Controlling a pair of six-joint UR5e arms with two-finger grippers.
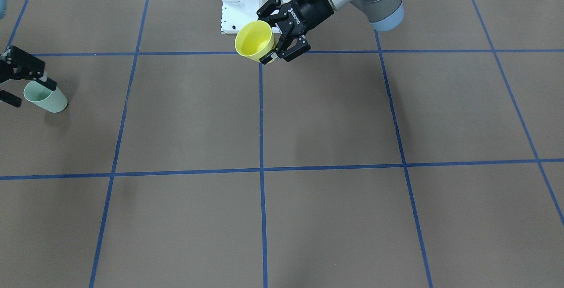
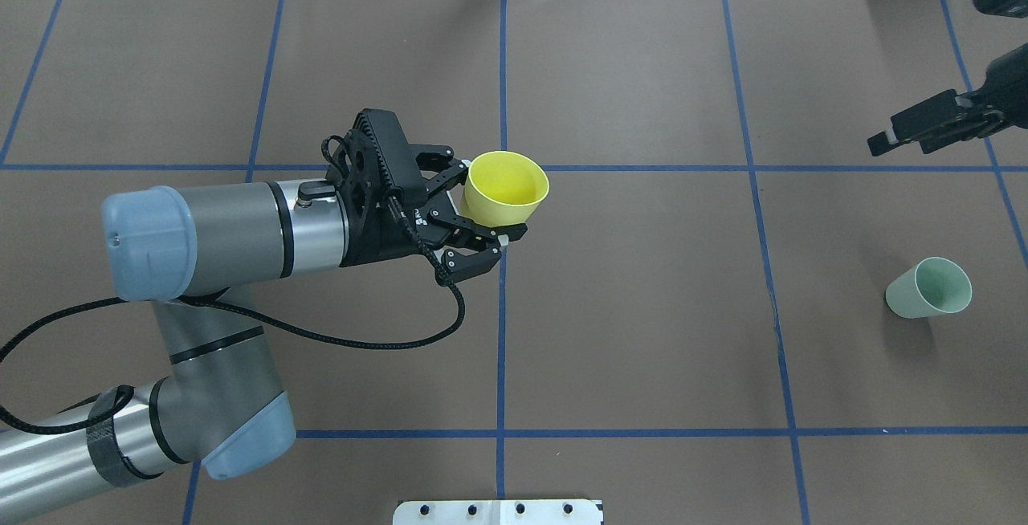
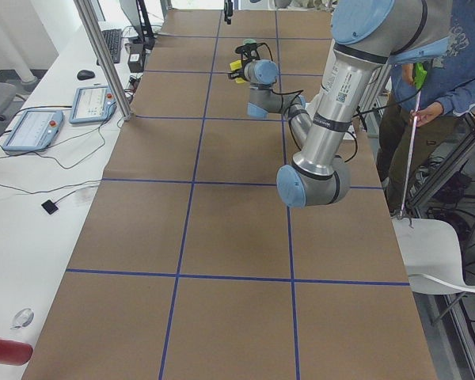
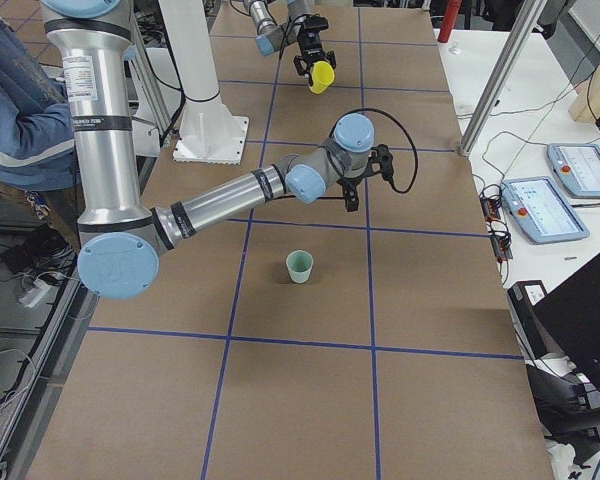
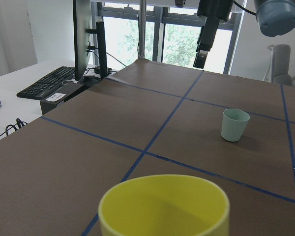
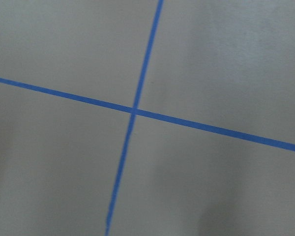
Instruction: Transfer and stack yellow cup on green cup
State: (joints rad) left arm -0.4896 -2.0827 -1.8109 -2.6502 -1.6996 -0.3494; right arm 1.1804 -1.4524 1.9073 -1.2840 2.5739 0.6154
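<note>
My left gripper (image 1: 271, 39) is shut on the yellow cup (image 1: 254, 40) and holds it tilted, above the table near the centre line. The cup's rim fills the bottom of the left wrist view (image 5: 164, 206) and shows in the overhead view (image 2: 506, 188). The green cup (image 2: 929, 288) stands upright on the table far to the right, also seen in the left wrist view (image 5: 235, 124) and the exterior right view (image 4: 299, 266). My right gripper (image 1: 31, 93) hangs open and empty above the table, beyond the green cup and apart from it. The right wrist view shows only table.
Brown table paper with blue grid lines (image 2: 503, 308). The white robot base plate (image 1: 240, 1) is at the near edge. A person (image 3: 459, 71) stands beside the robot. A side table with tablets (image 4: 540, 205) and cables lies past the far edge.
</note>
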